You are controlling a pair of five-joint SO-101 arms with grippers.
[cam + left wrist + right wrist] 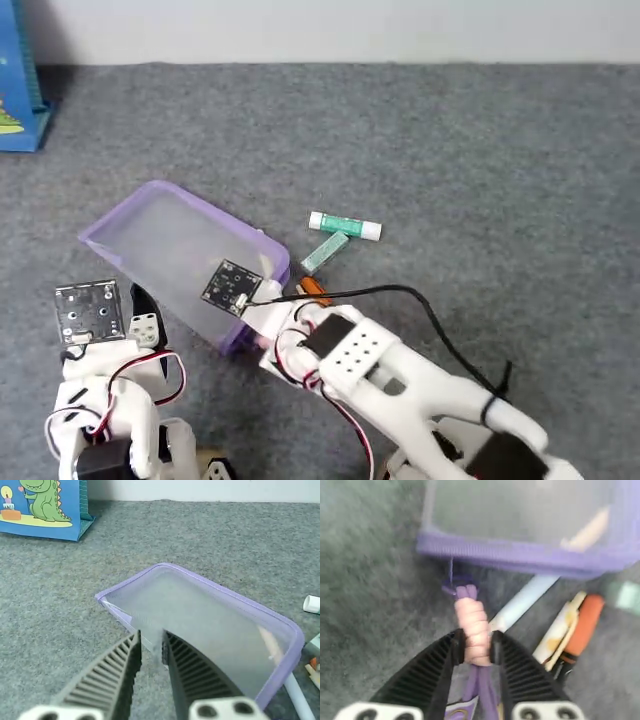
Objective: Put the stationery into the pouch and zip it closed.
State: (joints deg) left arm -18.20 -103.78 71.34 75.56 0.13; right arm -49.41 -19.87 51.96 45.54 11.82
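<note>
My right pincer (476,647) is opening around the pink ribbed zip pull (472,625), a stubby soft tab on a purple cord. It hangs off the corner of the see-through plastic pouch with purple zip edging (175,245). The pouch lies flat on the grey carpeted table (480,150), slanting between my two arms. On the other side, my left pincer (151,642) is nearly closed, its ridged fingers hovering above the pouch's pale near edge, close to a corner. Inside the pouch, a pale peach stick (585,530) shows through the plastic. A white round rod (520,605) pokes out at the purple edge right beside the pull; in or under, I can't tell. Alongside it lies an orange and cream pen-like piece (570,630). Out on the carpet, just beyond the pouch's corner, sits a small green block (325,252), and beside that a white and green glue stick (345,226), lying loose. In the far corner stands a blue box with a green dinosaur printed on it (45,505), well apart from everything.
</note>
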